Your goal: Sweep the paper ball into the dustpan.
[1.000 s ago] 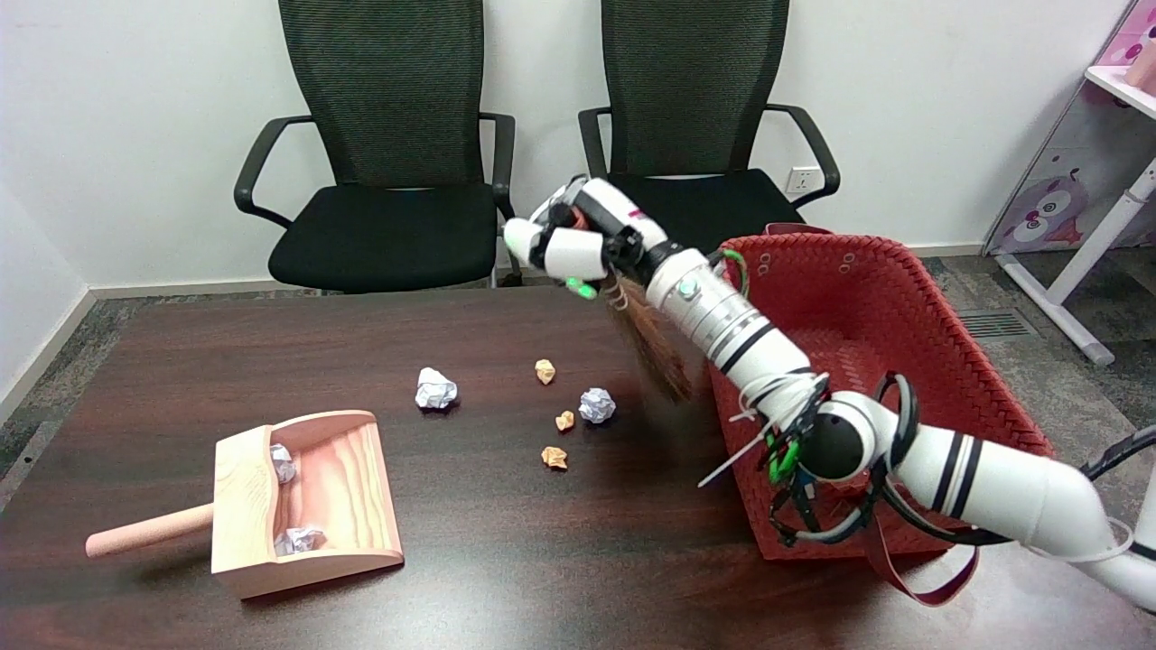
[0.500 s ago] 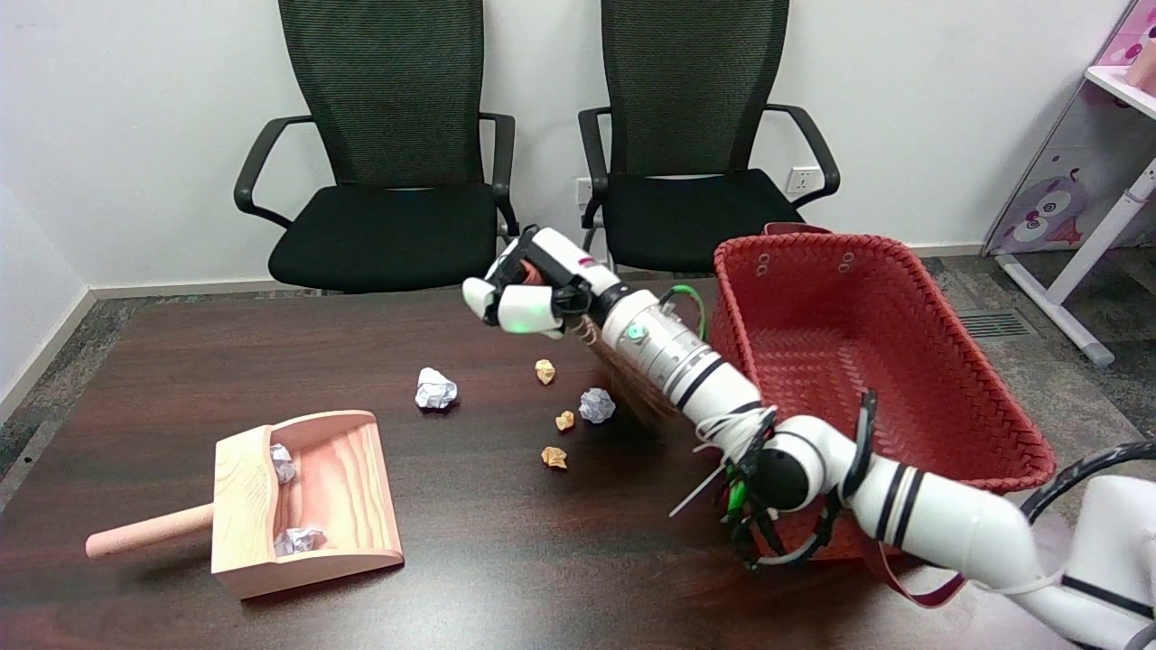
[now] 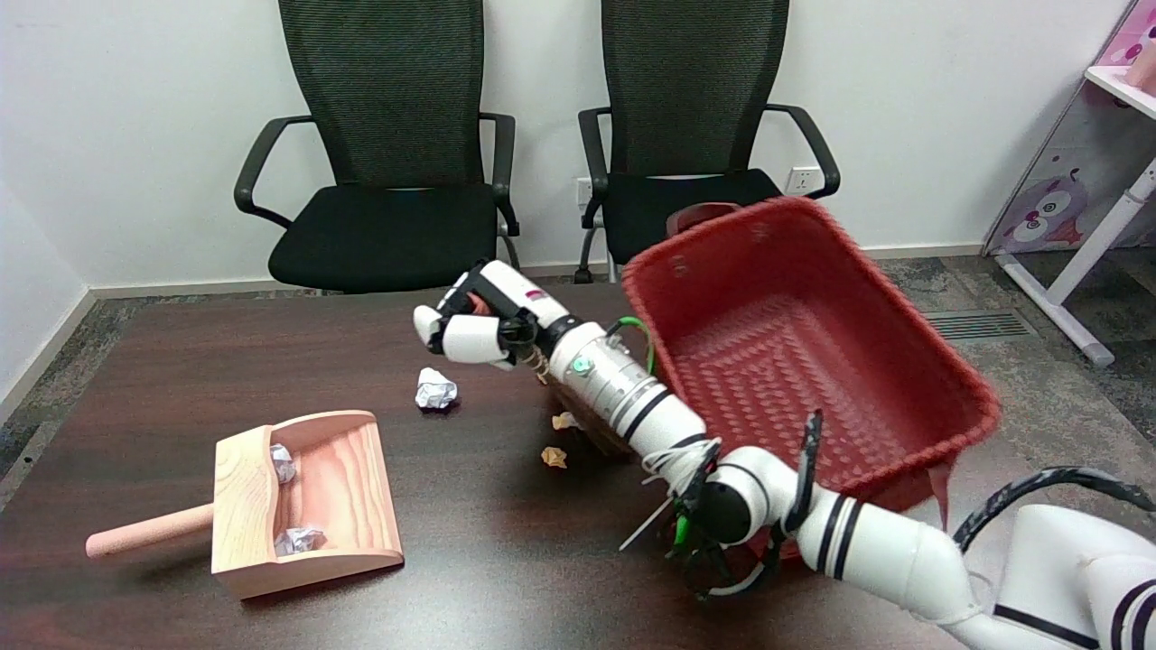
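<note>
Near the table's (image 3: 181,361) far edge, the right hand (image 3: 474,325) grips a small broom (image 3: 601,431), fingers closed round its handle. Risk: the forearm presses the tilted red basket (image 3: 813,361), which could topple; bristles may scatter the white paper ball (image 3: 435,390) past the dustpan (image 3: 307,496).

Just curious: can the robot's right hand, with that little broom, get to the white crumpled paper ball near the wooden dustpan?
Probably yes: the right hand holds the broom just beyond the white crumpled paper ball, with nothing between them.

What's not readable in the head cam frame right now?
- Brush: mostly hidden under the right arm's forearm; whether the bristles touch the table is unclear.
- Right hand: the fingers wrap something reddish; the grip is hidden.
- Paper scraps: any behind the forearm are hidden.
- Basket: its table contact is hidden by the arm.
</note>
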